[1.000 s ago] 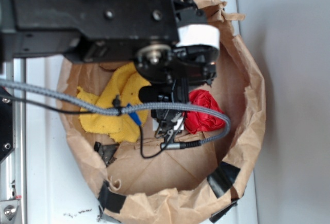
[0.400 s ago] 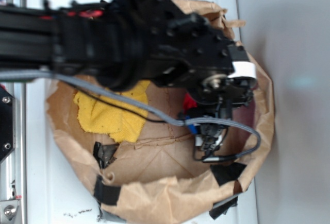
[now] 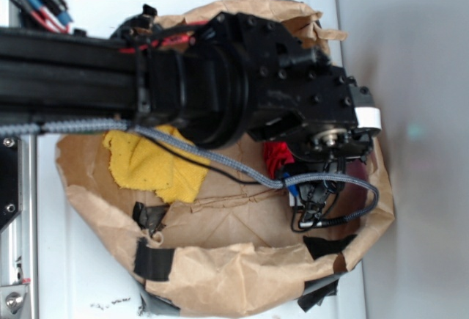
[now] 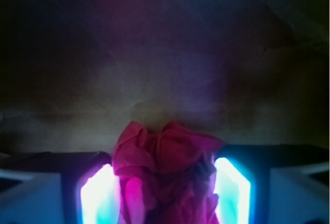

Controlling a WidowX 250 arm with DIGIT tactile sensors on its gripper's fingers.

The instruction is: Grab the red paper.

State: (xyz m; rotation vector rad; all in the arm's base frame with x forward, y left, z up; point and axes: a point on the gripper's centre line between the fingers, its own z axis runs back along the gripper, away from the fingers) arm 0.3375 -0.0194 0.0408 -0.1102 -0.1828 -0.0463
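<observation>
The red paper [image 4: 165, 167] is a crumpled wad lying on the floor of the brown paper bag. In the wrist view it sits between my gripper's [image 4: 164, 193] two glowing fingers [image 4: 98, 193], which stand apart on either side of it, so the gripper is open around it. From the exterior view only a strip of the red paper [image 3: 277, 156] shows, at the bag's right side. The black arm and wrist [image 3: 322, 139] cover the rest, and the fingertips are hidden there.
The brown paper bag [image 3: 242, 275] has tall crumpled walls patched with black tape [image 3: 152, 262] and stands on a white surface [image 3: 88, 260]. A yellow terry cloth [image 3: 146, 165] lies inside at the left. A grey cable [image 3: 220, 159] trails over the bag.
The arm has swung right across the bag, from over the yellow cloth's edge to over the red paper. The paper is now mostly covered by the wrist.
</observation>
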